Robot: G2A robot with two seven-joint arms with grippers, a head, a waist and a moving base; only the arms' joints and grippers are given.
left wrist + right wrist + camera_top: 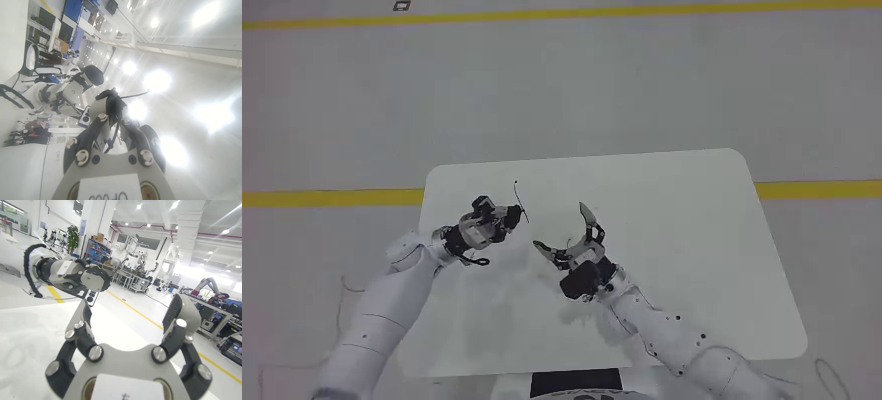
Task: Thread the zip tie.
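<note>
One black zip tie (519,200). Two grippers counted: left gripper (510,216) and right gripper (560,226). One white table (692,200). Two yellow lines (542,14) painted on the floor.

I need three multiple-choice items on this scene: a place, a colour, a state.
1. Where is the zip tie relative to the table? A. lying flat on it B. held over it by the left gripper C. under it
2. What colour is the zip tie? A. white B. black C. yellow
3. How is the right gripper? A. open B. shut on the zip tie C. shut, empty
Answers: 1 B, that gripper pinches it; 2 B, a thin black strip; 3 A, its jaws stand wide apart.
</note>
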